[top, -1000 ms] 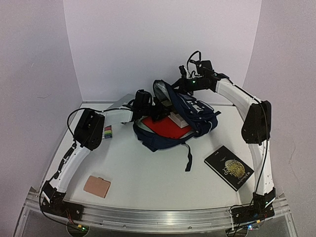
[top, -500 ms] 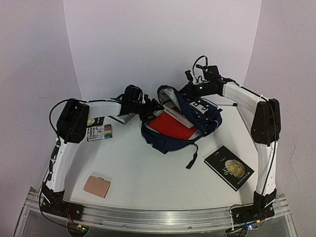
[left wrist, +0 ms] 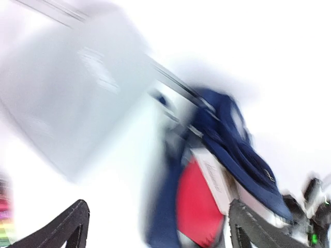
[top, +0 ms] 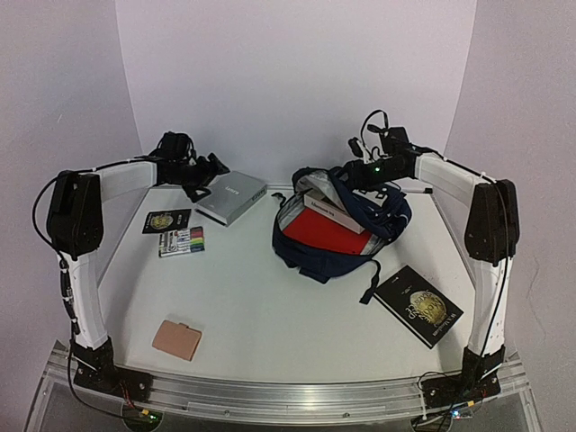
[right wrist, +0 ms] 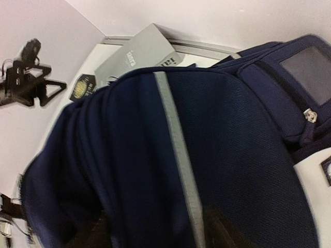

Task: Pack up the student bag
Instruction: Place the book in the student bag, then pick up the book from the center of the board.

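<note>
The student bag [top: 378,216], a dark navy backpack, lies open at centre right, with a red folder [top: 324,236] and a white book [top: 328,209] inside. My right gripper [top: 349,175] hovers at the bag's top edge. In the right wrist view its jaws [right wrist: 158,227] stand apart over the navy fabric [right wrist: 238,155] and its pale stripe [right wrist: 178,150], gripping nothing. My left gripper [top: 211,169] is at the back left beside a grey box [top: 232,198], open and empty. The blurred left wrist view shows its fingers [left wrist: 67,230] spread, with the bag [left wrist: 227,134] beyond.
A black book with a gold emblem [top: 418,306] lies right of the bag's strap [top: 369,286]. A dark booklet [top: 166,220] and a marker pack [top: 182,241] sit at the left. A tan wallet [top: 177,339] lies near the front left. Walls close in behind and at both sides.
My left gripper opened and swung from the bag's mouth out to the back left by the grey box. My right gripper's jaws opened. The bag shifted right.
</note>
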Robot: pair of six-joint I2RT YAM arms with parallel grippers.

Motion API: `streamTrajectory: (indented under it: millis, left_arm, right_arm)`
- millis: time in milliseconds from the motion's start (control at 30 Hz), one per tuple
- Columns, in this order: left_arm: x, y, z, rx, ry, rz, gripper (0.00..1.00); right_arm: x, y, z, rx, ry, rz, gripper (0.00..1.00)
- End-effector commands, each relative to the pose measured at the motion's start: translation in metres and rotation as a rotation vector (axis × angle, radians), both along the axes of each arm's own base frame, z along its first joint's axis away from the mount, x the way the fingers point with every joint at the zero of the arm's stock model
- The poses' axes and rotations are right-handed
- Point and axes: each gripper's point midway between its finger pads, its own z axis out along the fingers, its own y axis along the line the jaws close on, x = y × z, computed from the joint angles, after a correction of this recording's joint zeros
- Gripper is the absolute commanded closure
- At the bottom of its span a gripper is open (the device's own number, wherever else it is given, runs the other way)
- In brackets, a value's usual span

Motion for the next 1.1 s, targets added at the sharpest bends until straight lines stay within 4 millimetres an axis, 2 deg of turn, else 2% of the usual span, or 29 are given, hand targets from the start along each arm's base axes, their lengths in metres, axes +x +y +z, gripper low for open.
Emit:
streamTrajectory:
  millis: [0,133,233,400,667,733,967,1067]
  left_arm:
    - [0.024,0.066,0.003,0.195,-0.02,0.115,0.01]
    - [0.044,0.11,-0.026,0.205,0.04,0.168,0.0]
    - [0.057,0.121,-0.04,0.131,0.032,0.156,0.01]
    - [0.075,0.117,-0.059,0.055,0.033,0.107,0.12]
    - [0.097,0.098,-0.086,-0.079,0.036,0.059,0.35]
    - [0.1,0.097,-0.089,-0.094,0.034,0.06,0.42]
    - [0.103,0.097,-0.083,-0.12,0.009,0.079,0.8]
    - [0.102,0.098,-0.078,-0.127,0.008,0.092,0.96]
  right_arm:
    - [0.023,-0.042,-0.009,-0.088,-0.022,-0.126,0.27]
    - [0.02,-0.033,0.004,-0.058,-0.039,-0.091,0.2]
    - [0.017,-0.028,0.008,-0.044,-0.035,-0.076,0.17]
    - [0.016,-0.025,0.016,-0.041,-0.047,-0.068,0.16]
    - [0.017,-0.023,0.024,-0.036,-0.058,-0.049,0.16]
    - [0.016,-0.023,0.024,-0.036,-0.057,-0.045,0.16]
    - [0.01,-0.017,0.026,-0.018,-0.049,-0.013,0.15]
    - [0.007,-0.011,0.029,-0.002,-0.052,0.012,0.12]
